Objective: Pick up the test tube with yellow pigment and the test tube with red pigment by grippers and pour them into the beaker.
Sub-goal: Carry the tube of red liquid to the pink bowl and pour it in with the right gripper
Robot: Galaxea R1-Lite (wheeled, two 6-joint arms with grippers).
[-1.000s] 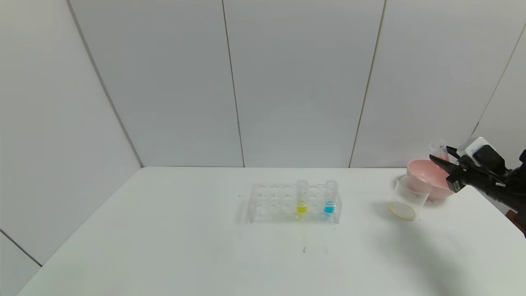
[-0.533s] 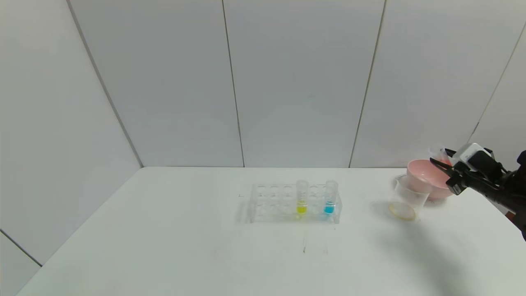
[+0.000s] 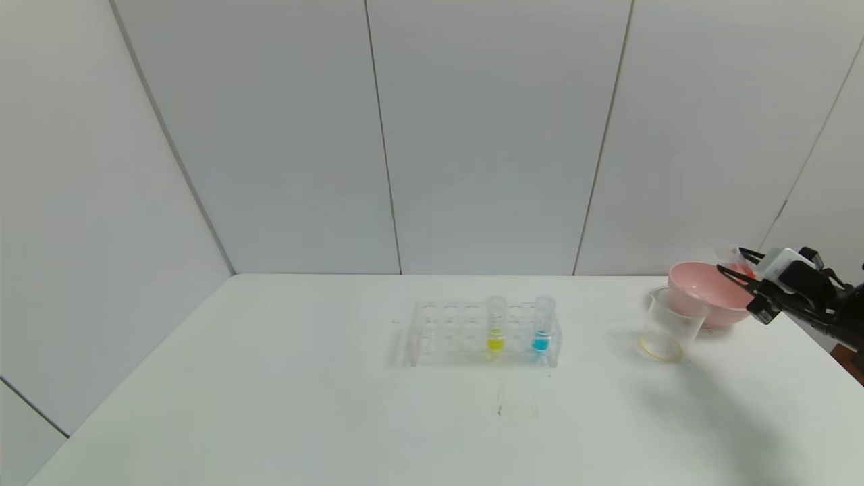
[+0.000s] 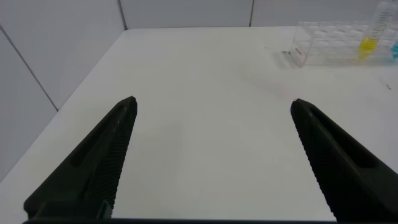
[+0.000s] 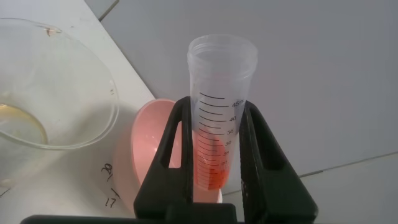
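Note:
My right gripper point(image 3: 739, 264) is shut on the test tube with red pigment point(image 5: 217, 118), held tilted above the far right of the table, over the pink bowl's right rim. Red-orange liquid lies along the tube's lower part point(image 3: 741, 268). The beaker point(image 3: 668, 322) stands on the table to the left of the gripper, with a thin yellowish film at its bottom; it also shows in the right wrist view point(image 5: 50, 93). The test tube with yellow pigment point(image 3: 495, 322) stands upright in the clear rack point(image 3: 439, 334). My left gripper point(image 4: 213, 109) is open and empty over bare table, off to the left of the rack.
A pink bowl point(image 3: 702, 287) sits behind and right of the beaker, under my right gripper. A blue-liquid tube point(image 3: 542, 322) stands in the rack right of the yellow one. The white table's right edge runs close below my right arm.
My right gripper has moved right and down with the red tube, away from the beaker, and the tube has tipped further over. The rack, beaker and bowl have not moved.

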